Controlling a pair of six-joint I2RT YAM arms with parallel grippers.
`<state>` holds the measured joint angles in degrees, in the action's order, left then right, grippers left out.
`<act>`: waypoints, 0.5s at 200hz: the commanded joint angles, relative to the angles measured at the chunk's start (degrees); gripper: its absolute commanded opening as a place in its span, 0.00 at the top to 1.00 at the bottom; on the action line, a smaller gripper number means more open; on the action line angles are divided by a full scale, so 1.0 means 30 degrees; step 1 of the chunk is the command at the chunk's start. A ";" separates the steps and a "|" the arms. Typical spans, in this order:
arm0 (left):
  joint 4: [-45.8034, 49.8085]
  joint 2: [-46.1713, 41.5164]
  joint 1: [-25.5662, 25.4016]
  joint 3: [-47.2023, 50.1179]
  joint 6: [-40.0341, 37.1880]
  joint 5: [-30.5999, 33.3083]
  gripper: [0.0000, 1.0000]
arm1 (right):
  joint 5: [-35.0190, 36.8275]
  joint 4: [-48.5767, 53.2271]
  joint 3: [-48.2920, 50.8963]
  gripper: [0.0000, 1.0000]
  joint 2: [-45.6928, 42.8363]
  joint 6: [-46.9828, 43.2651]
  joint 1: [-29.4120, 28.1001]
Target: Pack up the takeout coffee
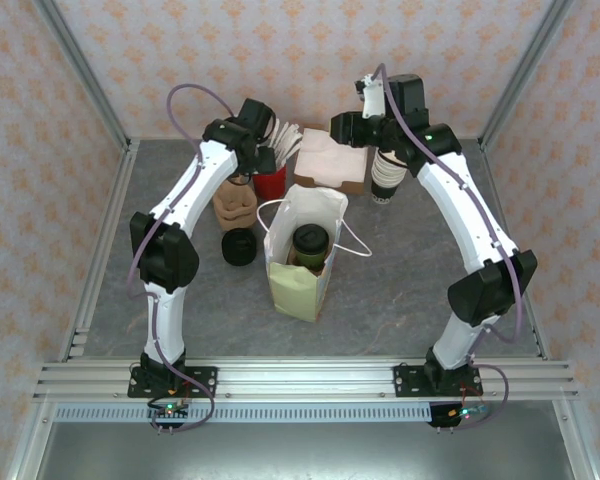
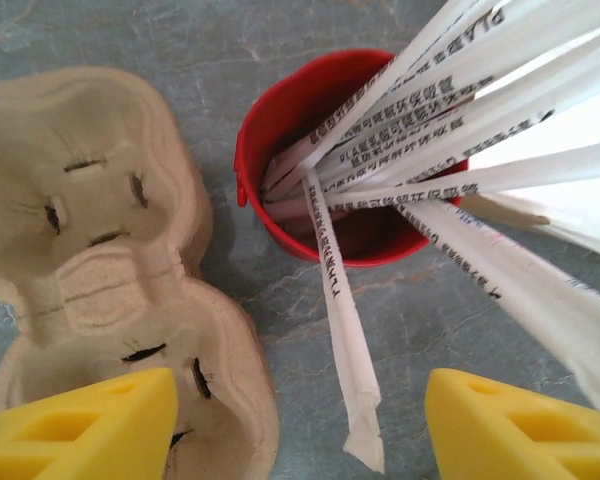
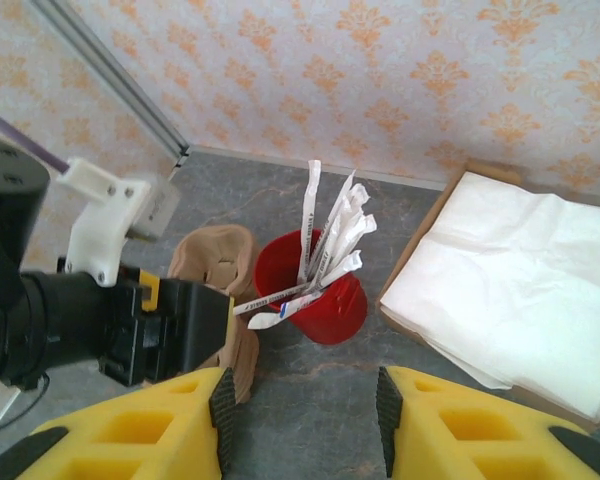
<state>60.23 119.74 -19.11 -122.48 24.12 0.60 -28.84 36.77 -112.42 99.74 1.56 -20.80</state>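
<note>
Takeout coffee [image 1: 310, 243] is sitting upright inside the paper bag [image 1: 298, 290], lying just nearward and right of the left gripper [image 2: 300, 428], which is hovering spread apart over the red bucket [image 2: 290, 110], the right gripper [image 3: 302, 420] likewise gaping farther back.

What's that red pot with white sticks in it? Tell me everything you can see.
It is a round red pot, smooth and glossy, standing upright on the grey table. White paper-wrapped straws with printed text fan out of it. A brown moulded-pulp cup carrier sits beside it, a narrow gap between.
</note>
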 commanded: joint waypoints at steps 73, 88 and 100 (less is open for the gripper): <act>0.0093 0.0430 -0.0448 -0.0657 0.0199 -0.0025 0.50 | 0.0938 0.1504 -0.0876 0.57 0.0261 0.2210 0.0048; 0.0084 0.0672 -0.0471 -0.0898 0.0288 -0.0006 0.53 | 0.1271 0.1919 -0.0945 0.57 0.0180 0.2264 0.0070; 0.0029 0.0849 -0.0477 -0.1112 0.0248 0.0003 0.55 | 0.1365 0.2248 -0.1073 0.57 0.0118 0.2161 0.0051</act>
<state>60.27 120.62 -20.34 -123.37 24.14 0.19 -26.87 40.73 -113.58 100.79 7.14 -20.80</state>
